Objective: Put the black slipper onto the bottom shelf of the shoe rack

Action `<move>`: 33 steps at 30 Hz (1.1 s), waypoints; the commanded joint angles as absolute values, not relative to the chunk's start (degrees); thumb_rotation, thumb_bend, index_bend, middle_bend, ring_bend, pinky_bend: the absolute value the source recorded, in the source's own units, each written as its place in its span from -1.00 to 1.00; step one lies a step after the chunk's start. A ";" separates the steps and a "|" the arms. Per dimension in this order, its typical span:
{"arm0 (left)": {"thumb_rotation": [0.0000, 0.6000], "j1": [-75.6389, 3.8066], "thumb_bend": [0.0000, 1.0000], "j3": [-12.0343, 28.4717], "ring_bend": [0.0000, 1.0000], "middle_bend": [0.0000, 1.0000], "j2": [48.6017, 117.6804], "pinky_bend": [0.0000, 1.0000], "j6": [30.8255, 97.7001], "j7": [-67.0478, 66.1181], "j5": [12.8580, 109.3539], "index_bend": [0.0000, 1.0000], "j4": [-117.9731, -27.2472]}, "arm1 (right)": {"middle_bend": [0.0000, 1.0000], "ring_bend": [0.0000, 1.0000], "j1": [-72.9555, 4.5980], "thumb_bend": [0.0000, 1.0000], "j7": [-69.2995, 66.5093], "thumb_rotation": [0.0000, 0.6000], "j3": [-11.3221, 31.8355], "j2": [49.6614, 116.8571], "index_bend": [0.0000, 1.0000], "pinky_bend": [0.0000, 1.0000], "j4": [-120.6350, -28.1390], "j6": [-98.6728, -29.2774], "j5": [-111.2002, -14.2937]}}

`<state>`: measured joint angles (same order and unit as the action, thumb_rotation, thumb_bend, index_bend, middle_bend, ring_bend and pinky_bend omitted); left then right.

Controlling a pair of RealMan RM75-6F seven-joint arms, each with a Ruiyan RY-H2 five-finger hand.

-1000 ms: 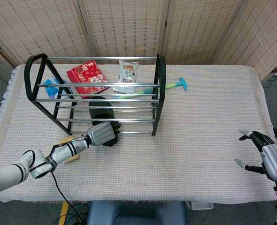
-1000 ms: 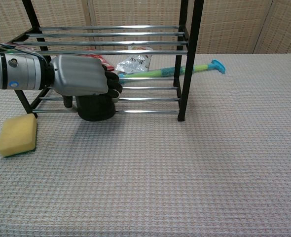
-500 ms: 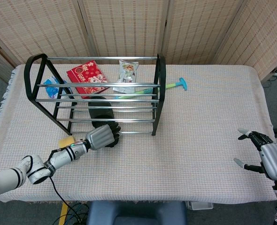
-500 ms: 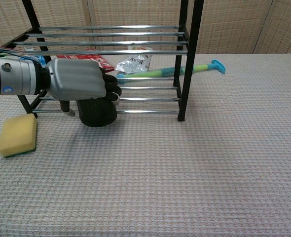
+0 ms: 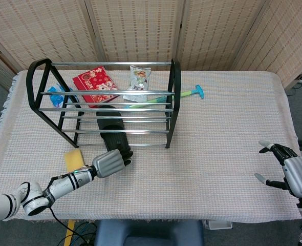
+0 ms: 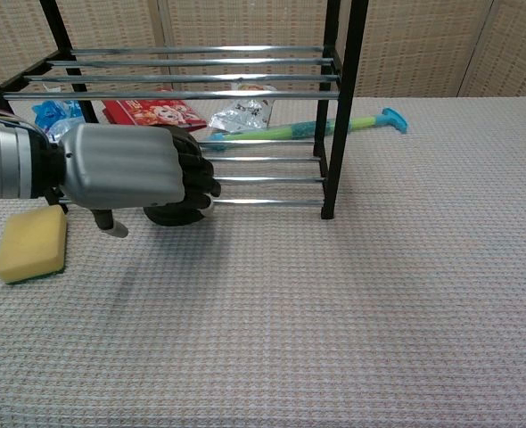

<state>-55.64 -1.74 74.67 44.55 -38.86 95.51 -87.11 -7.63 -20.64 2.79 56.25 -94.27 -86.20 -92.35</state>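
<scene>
- Head view: black slipper (image 5: pixel 111 129) lies on shoe rack (image 5: pixel 172 97) bottom shelf.
- Left hand (image 5: pixel 111 161), at the slipper's 6 o'clock, fingers curled, touching its heel.
- Right hand (image 5: pixel 290 173) released, fingers spread.

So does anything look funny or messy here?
A little. The slipper lies on the rack's bottom shelf, but its near end sticks out past the front rail. Snack packets and a sponge lie loose on the table.

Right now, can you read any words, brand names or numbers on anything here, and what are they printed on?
None can be read.
Red packet: cartoon print, lettering too blurred.
Silver snack bag: print too small.
Blue packet: nothing legible.
Left hand, right hand: no visible markings.
</scene>
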 commanded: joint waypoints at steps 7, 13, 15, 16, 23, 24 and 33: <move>1.00 -54.77 -0.88 -2.20 -0.68 -0.63 74.70 -0.25 43.56 -41.67 94.57 -0.36 -88.18 | -0.28 -0.46 -7.36 -0.68 -20.93 1.00 2.71 56.24 -0.65 -0.49 -94.14 -86.58 -92.42; 1.00 -54.44 -0.88 -1.77 -0.68 -0.63 74.80 -0.25 42.99 -43.13 93.20 -0.34 -87.86 | -0.28 -0.46 -7.22 -0.68 -21.10 1.00 2.70 56.16 -0.65 -0.49 -94.05 -86.83 -92.48; 1.00 -54.34 -0.88 -1.55 -0.68 -0.63 74.88 -0.25 42.66 -43.31 92.39 -0.33 -87.46 | -0.28 -0.46 -7.19 -0.68 -21.11 1.00 2.74 56.16 -0.65 -0.49 -94.04 -86.98 -92.57; 1.00 -54.30 -0.88 -1.45 -0.68 -0.63 74.87 -0.25 42.47 -43.51 91.97 -0.33 -87.25 | -0.28 -0.46 -7.18 -0.68 -21.12 1.00 2.74 56.15 -0.65 -0.49 -94.06 -87.03 -92.63; 1.00 -53.47 -0.88 -1.14 -0.68 -0.63 73.92 -0.25 42.10 -45.81 89.18 -0.31 -87.73 | -0.28 -0.46 -7.07 -0.68 -21.10 1.00 2.73 56.08 -0.65 -0.49 -94.09 -87.17 -92.63; 1.00 -53.30 -0.88 -1.15 -0.68 -0.63 73.66 -0.25 42.22 -46.16 88.90 -0.31 -88.00 | -0.28 -0.46 -7.09 -0.68 -21.10 1.00 2.74 56.11 -0.65 -0.49 -94.08 -87.14 -92.63; 1.00 -52.62 -0.88 -1.21 -0.68 -0.63 72.63 -0.25 41.94 -47.34 86.40 -0.31 -89.19 | -0.28 -0.46 -7.34 -0.68 -20.59 1.00 2.77 56.04 -0.65 -0.49 -94.52 -86.89 -92.89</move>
<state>-52.76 -1.15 72.87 41.90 -47.42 86.59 -88.71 -7.35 -20.60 2.75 56.05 -94.50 -86.88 -92.90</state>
